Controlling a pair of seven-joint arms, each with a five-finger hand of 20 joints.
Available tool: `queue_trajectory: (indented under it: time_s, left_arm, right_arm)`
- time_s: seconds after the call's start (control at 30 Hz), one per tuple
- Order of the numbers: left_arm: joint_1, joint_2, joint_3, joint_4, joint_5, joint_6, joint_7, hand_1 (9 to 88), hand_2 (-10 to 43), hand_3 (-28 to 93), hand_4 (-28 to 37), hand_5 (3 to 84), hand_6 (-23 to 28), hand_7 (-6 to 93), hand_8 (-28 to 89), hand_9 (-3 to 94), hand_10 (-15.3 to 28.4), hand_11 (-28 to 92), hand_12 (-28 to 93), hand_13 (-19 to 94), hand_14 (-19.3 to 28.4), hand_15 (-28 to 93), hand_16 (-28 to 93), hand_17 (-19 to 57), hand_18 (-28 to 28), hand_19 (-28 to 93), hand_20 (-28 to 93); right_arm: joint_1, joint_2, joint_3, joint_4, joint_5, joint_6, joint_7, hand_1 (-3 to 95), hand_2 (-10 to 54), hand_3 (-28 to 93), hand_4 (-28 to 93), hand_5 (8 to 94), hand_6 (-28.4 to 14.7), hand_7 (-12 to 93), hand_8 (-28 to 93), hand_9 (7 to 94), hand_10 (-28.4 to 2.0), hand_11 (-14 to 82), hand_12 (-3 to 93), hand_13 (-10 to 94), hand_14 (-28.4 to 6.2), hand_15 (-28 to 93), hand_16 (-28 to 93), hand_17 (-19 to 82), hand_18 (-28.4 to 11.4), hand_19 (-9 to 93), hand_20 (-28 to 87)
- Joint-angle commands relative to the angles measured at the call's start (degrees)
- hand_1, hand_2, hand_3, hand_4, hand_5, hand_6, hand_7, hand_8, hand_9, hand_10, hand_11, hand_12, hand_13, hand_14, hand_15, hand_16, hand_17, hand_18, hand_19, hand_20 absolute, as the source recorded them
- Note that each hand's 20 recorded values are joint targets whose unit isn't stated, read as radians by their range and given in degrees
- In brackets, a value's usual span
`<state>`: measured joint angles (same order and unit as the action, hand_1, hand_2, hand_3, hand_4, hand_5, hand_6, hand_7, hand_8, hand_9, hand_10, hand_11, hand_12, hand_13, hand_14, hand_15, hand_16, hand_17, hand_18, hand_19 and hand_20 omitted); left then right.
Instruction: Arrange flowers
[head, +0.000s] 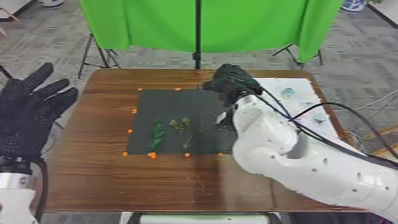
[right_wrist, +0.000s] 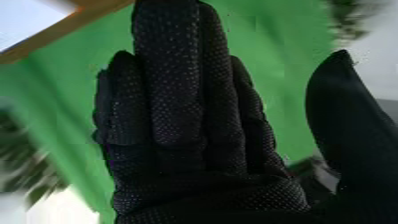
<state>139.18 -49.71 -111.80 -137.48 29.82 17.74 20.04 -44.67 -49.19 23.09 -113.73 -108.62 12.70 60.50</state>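
Head view: white right arm (head: 306, 172), nearest the camera, crosses the right side of the table (head: 98, 180); its right hand (head: 233, 81) is at the far side, by the boundary of dark mat (head: 178, 105) and white sheet (head: 284, 84). The leafy stem (head: 157, 134) and pale sprigs (head: 186, 131) lie on the mat, nearer and to the left of that hand, well apart from it. At far left, the left hand (head: 31, 112) is spread and holds nothing.

Right wrist view: fingers (right_wrist: 173, 95) straight and pressed together, thumb (right_wrist: 342, 112) apart, nothing pinched; green curtain (right_wrist: 53, 95) behind. Judged step: between placements, arrangement partly laid out. The next move probably calls for choosing a piece, lowering the hand and pinching its stem lightly.
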Motion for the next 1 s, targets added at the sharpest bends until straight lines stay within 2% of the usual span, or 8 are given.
queue_trajectory:
  time_s: [0.03,0.2,0.33,0.43,0.57,0.83,1.0]
  left_arm:
    - [0.19,-1.39,1.54,-0.04,-0.61,0.48,0.1,14.8,8.6,75,-28.3,32.7,7.7,14.0,-10,30.1,19.2,24,11,23,26.3,44,-8,-8.2,25.9,62,2]
    - [-0.23,-1.44,2.45,-0.1,-0.87,0.94,-0.17,14.8,8.7,75,-28.3,32.6,7.7,14.1,-10,30.1,19.3,24,11,23,26.3,44,-7,-8.2,25.9,61,3]
    - [-0.99,-1.32,3.07,0.09,-0.86,0.81,-0.65,15.2,8.8,75,-28.3,32.6,7.8,14.1,-10,30.1,19.3,24,11,23,26.3,44,-7,-8.2,25.9,61,3]
    - [-1.09,-1.17,3.27,0.1,-0.89,0.77,-0.35,15.5,8.9,75,-28.3,32.7,7.9,14.1,-10,30.2,19.3,24,11,23,26.3,44,-7,-8.2,25.8,61,3]
    - [-2.33,-1.01,3.86,0.37,-0.8,0.59,-1.1,15.7,8.9,75,-28.3,32.7,7.9,14.2,-10,30.1,19.3,24,11,23,26.3,44,-7,-8.1,25.8,61,4]
    - [-2.11,-0.93,4.02,0.33,-0.95,0.47,-0.72,15.9,9.0,75,-28.3,32.6,8.0,14.2,-10,30.2,19.4,24,11,23,26.3,44,-7,-8.1,25.8,61,4]
    - [-2.91,-1.04,4.14,0.5,-0.95,0.67,-1.2,16.2,8.9,76,-28.3,32.7,8.0,14.3,-10,30.3,19.4,24,11,23,26.3,44,-7,-8.1,25.8,61,4]
  right_arm:
    - [-0.93,5.72,2.37,7.06,0.99,-4.46,5.11,26.8,2.0,72,-21,55.0,-7.3,10,-11,80.9,-18.0,22.7,15.0,82,-13.4,48,14,52,-20.4,93,0]
    - [-1.73,6.04,1.57,10.78,2.38,-8.17,6.75,27.3,0.8,71,-21,54.5,-7.7,9,-10,81.2,-18.0,23.3,15.2,82,-12.7,49,14,53,-19.9,93,1]
    - [-2.44,5.15,0.82,12.36,3.1,-10.77,7.03,27.7,-0.5,70,-21,54.4,-7.9,9,-10,81.5,-17.8,24.5,15.5,83,-12.3,49,14,54,-19.6,93,2]
    - [-2.29,4.03,-0.49,13.46,2.92,-12.9,7.35,27.7,-1.3,69,-21,54.4,-7.9,9,-10,81.7,-17.6,25.3,15.7,83,-12.1,50,14,54,-19.5,93,3]
    - [-2.86,2.83,-0.69,14.42,2.76,-16.07,8.42,27.7,-2.3,68,-21,54.1,-7.8,9,-10,81.7,-17.3,25.8,15.9,83,-11.8,50,15,54,-19.5,93,4]
    - [-2.95,2.41,-2.53,15.89,2.66,-18.48,9.07,28.4,-4.1,67,-21,54.2,-7.9,9,-10,82.1,-17.0,26.7,16.0,84,-11.1,52,15,55,-19.5,93,8]
    - [-2.14,1.5,-5.01,16.89,1.32,-18.45,8.36,29.3,-5.0,67,-21,56.2,-6.9,10,-10,82.0,-16.2,27.1,16.1,83,-10.9,52,15,54,-19.3,93,8]
